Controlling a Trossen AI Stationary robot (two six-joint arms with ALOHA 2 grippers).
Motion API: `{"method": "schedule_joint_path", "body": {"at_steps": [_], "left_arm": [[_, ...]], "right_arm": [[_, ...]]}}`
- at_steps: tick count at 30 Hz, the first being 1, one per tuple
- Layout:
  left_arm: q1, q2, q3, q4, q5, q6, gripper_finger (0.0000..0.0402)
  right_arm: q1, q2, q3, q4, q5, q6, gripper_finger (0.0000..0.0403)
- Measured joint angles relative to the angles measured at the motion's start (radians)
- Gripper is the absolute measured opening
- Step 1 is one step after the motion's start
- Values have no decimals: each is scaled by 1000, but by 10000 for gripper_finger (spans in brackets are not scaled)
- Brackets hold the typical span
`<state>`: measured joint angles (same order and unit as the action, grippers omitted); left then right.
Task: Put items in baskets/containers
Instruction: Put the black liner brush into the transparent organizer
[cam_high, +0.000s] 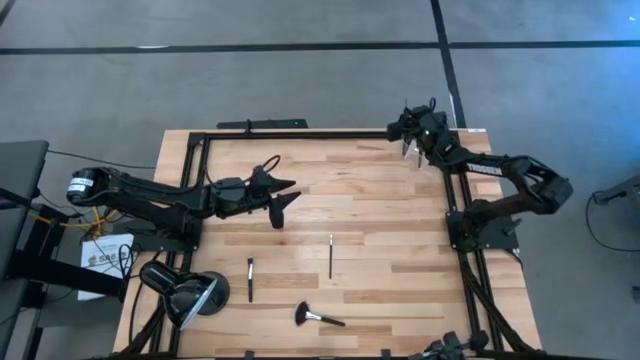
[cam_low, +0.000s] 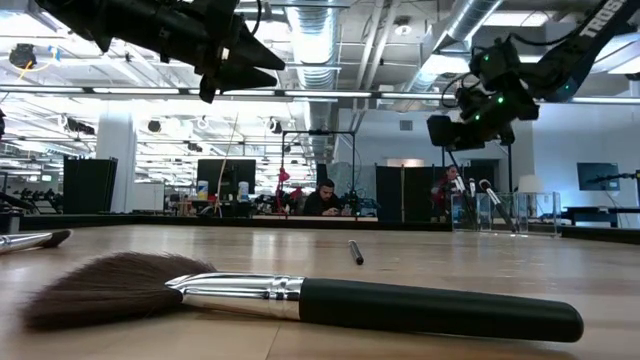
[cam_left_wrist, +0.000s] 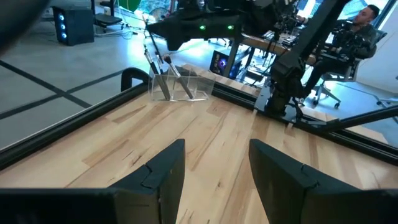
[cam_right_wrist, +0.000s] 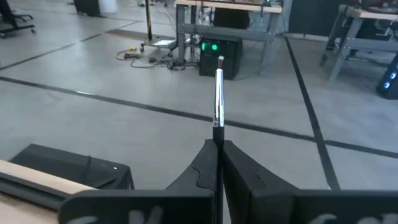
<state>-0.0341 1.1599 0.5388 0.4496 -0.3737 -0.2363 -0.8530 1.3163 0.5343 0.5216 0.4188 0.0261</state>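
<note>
Three brushes lie flat on the wooden table: a thin one (cam_high: 250, 278), another thin one (cam_high: 331, 255) (cam_low: 355, 252), and a fluffy-headed one (cam_high: 318, 317) (cam_low: 300, 295) near the near edge. The clear holder (cam_left_wrist: 180, 84) (cam_low: 490, 212) stands at the far right corner with several brushes leaning in it. My right gripper (cam_right_wrist: 217, 146) (cam_high: 400, 128) hovers above the holder, shut on a thin brush (cam_right_wrist: 219, 106). My left gripper (cam_left_wrist: 214, 168) (cam_high: 285, 195) is open, raised over the table's left middle, holding nothing. My right gripper pinches the thin brush by its dark handle (cam_right_wrist: 218, 138) between the two fingers. The brush lies along the fingers, and its silver ferrule and tip (cam_right_wrist: 220, 61) stick out past the fingertips toward the far edge. It is lifted clear of the table.
A black dome-shaped lamp (cam_high: 185, 292) sits at the near left corner. A black frame rail (cam_high: 300, 133) runs around the table's edge. Bare wood lies between the left gripper and the holder. People sit at desks in the room beyond.
</note>
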Motion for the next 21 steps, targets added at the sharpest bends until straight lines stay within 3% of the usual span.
{"method": "schedule_joint_path", "body": {"at_steps": [13,21], "left_arm": [[0,0,0,-6,0,-3,174],[0,0,0,-5,0,-3,174]], "right_arm": [[-46,114,0,8,49,79,2],[-44,129,0,-61,53,140,23]]}}
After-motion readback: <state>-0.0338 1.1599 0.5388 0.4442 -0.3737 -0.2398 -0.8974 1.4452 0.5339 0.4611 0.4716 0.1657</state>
